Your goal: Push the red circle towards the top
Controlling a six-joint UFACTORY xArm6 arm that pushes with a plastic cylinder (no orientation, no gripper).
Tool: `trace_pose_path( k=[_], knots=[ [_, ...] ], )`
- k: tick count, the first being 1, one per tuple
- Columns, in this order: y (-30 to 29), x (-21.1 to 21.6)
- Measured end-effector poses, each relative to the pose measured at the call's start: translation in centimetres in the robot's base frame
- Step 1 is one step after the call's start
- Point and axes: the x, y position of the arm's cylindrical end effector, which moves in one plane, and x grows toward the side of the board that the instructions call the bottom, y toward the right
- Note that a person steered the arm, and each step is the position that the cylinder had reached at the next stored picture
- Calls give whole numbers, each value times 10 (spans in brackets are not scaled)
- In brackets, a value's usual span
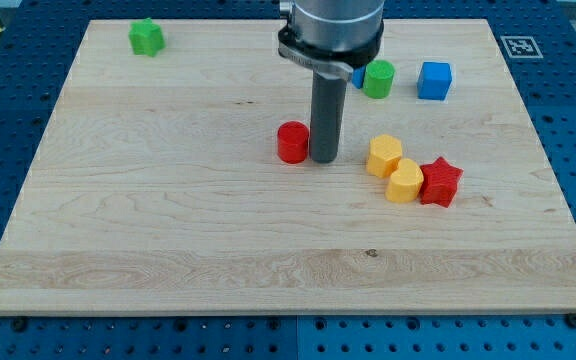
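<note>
The red circle [292, 142] sits near the middle of the wooden board [168, 220]. My tip [324, 160] stands right beside it on its right side, touching or almost touching it. The dark rod rises from there to the arm's grey body at the view's top.
A green star-shaped block [147, 37] lies at the top left. A green circle [377, 78] and a blue cube [434, 80] lie at the top right, with another blue block partly hidden behind the rod. A yellow hexagon [384, 156], a yellow heart [404, 181] and a red star [440, 182] cluster right of my tip.
</note>
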Motion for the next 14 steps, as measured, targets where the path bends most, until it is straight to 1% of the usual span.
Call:
trace_pose_path(
  k=[1,2,4,5,6,8,12,13,14],
  knots=[
    [-4,30],
    [-29,10],
    [-56,-78],
    [-69,-83],
    [-76,-75],
    [-52,-120],
    [-52,-117],
    [-45,-111],
    [-20,-123]
  ],
)
